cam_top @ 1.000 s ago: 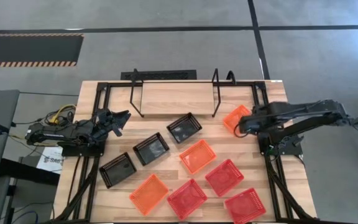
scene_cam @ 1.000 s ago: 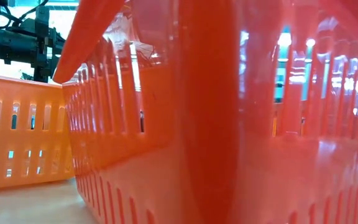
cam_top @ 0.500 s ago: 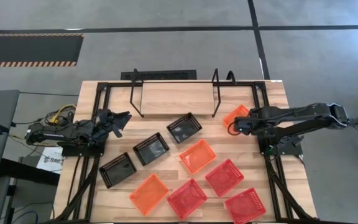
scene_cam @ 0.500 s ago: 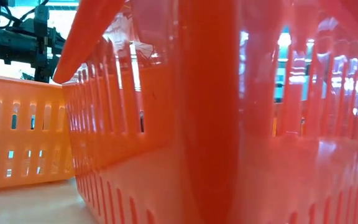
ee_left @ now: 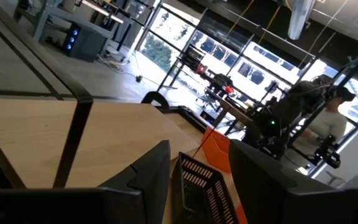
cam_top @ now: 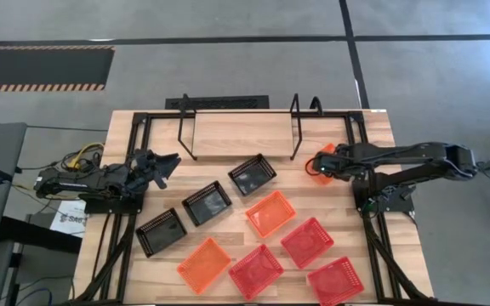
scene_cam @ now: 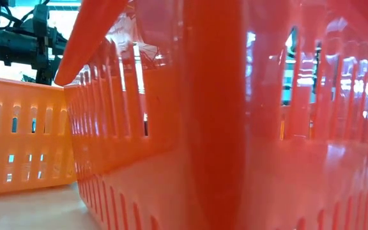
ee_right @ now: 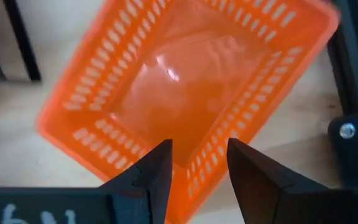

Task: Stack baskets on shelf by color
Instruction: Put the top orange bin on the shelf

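Now the right hand (ee_right: 194, 165), fingers spread, has swung in over the orange basket (ee_right: 185, 87) on the counter (cam_top: 228, 174) beside the shelf (cam_top: 238, 134), unpinched; the left hand (cam_top: 164, 163), also spread, waits.

Right gripper (cam_top: 319, 164) extended inward over table's right side, fingers (ee_right: 156, 175) parted, left gripper (cam_top: 170, 161) parked at left edge, fingers spread.

A wooden tabletop (cam_top: 373, 280) is sitting on a grey floor (cam_top: 228, 68) crossed by dark lines. A hazard-striped strip (cam_top: 41, 86) is lying beyond its far left corner. Yellow cables (cam_top: 82, 156) are bunching at the left edge, possibly beside a paper sheet (cam_top: 68, 220).
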